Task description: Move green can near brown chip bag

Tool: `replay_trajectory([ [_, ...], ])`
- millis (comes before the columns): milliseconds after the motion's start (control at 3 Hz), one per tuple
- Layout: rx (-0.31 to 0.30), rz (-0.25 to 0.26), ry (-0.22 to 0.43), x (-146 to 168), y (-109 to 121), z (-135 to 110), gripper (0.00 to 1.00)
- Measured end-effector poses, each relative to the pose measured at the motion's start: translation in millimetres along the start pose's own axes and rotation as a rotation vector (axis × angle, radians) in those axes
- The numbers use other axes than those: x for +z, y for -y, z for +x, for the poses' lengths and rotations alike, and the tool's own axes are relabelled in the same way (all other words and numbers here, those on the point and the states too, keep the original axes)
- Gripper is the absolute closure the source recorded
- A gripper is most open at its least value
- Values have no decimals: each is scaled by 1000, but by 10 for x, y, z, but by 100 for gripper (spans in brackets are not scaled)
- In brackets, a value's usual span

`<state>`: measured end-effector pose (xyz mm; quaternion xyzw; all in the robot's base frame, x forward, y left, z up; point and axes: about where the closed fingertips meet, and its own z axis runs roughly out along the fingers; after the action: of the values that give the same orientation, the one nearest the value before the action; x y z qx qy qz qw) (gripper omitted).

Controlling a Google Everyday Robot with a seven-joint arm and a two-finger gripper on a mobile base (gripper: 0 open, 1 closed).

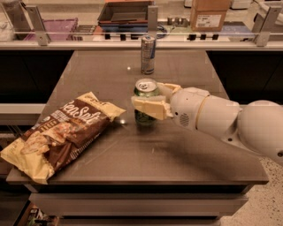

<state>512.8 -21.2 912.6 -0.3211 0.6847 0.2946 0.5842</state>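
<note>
The green can stands upright near the middle of the dark table, its silver top with pull tab showing. My gripper comes in from the right and is shut on the can, one pale finger across its front and one behind it. The brown chip bag lies crinkled at the table's left front, its near end over the edge. The bag's right tip is a short gap to the left of the can.
A taller slim silver-and-blue can stands at the back of the table. Behind it runs a counter with a dark tray, a cardboard box and a glass rail. My white arm covers the table's right side.
</note>
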Motion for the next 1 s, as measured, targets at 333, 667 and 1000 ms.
replay_trajectory([
  [333,41,-3,-30,22,-69,-4,100],
  [667,47,-6,-33,31,-75,17,100],
  [1000,49,-14,-20,39,-82,120,100],
])
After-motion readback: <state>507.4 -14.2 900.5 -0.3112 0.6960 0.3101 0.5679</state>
